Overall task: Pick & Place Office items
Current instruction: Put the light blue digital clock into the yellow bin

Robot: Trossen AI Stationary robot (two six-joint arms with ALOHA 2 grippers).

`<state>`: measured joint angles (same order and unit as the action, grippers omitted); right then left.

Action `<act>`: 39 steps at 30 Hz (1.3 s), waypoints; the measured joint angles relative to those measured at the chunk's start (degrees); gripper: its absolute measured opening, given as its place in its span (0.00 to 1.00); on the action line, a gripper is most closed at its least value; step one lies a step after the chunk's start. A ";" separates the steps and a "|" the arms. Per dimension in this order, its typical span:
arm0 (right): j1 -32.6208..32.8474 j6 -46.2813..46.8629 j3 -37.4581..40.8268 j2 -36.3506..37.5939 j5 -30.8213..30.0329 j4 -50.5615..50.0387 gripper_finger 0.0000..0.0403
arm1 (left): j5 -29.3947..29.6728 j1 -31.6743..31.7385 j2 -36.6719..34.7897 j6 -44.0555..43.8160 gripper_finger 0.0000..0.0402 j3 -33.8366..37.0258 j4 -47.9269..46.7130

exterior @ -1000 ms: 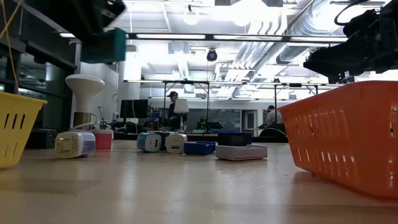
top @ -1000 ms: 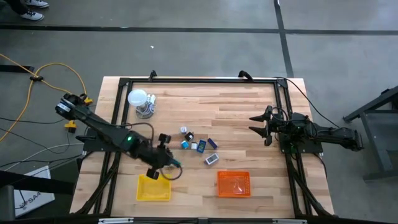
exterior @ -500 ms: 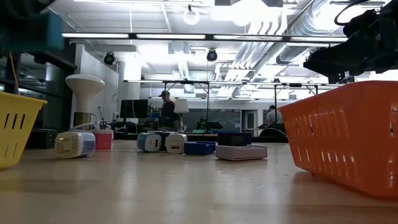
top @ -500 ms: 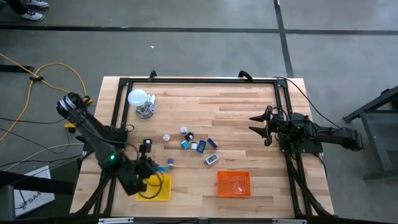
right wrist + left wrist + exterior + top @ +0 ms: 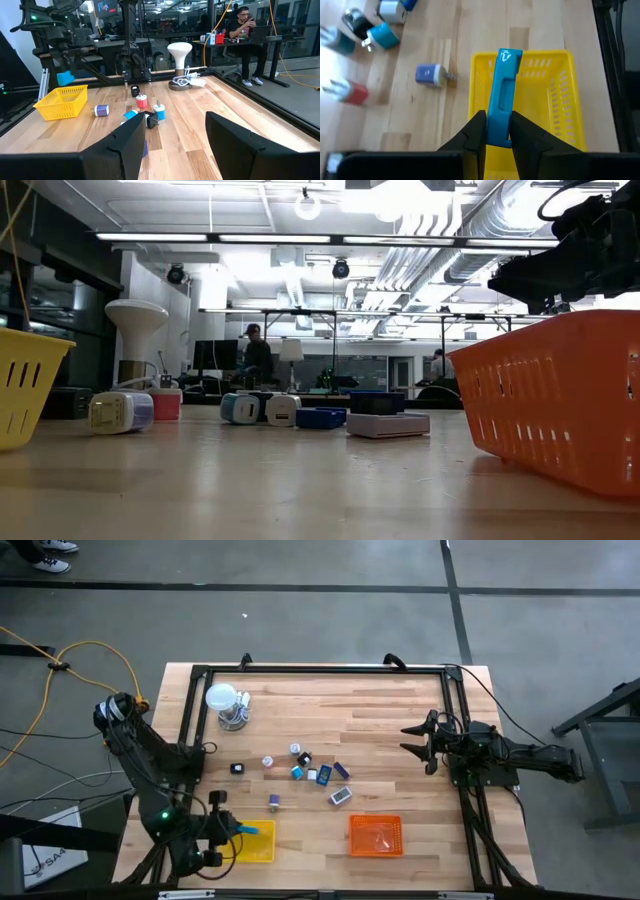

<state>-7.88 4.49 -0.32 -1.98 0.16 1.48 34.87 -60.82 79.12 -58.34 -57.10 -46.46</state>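
We found almost nothing to read. A white sheet on the floor [image 5: 45, 858] beside the table's left corner carried dark letters, roughly "SAA", partly hidden by dark gear. The blue item [image 5: 501, 95] in the left wrist view bore a small moulded mark, too blurred to make out.

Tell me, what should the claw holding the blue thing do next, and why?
Probably lower a little and open. The left claw is shut on the blue item, which hangs above the yellow tray, so letting go should drop it inside.
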 joint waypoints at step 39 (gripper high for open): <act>-0.02 0.00 -0.01 0.00 0.00 0.00 0.48 | -0.61 -1.15 17.28 -10.69 0.18 -0.02 5.20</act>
<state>-7.90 4.49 -0.33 -1.98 0.16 1.48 34.26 -61.98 96.40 -69.04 -57.12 -41.26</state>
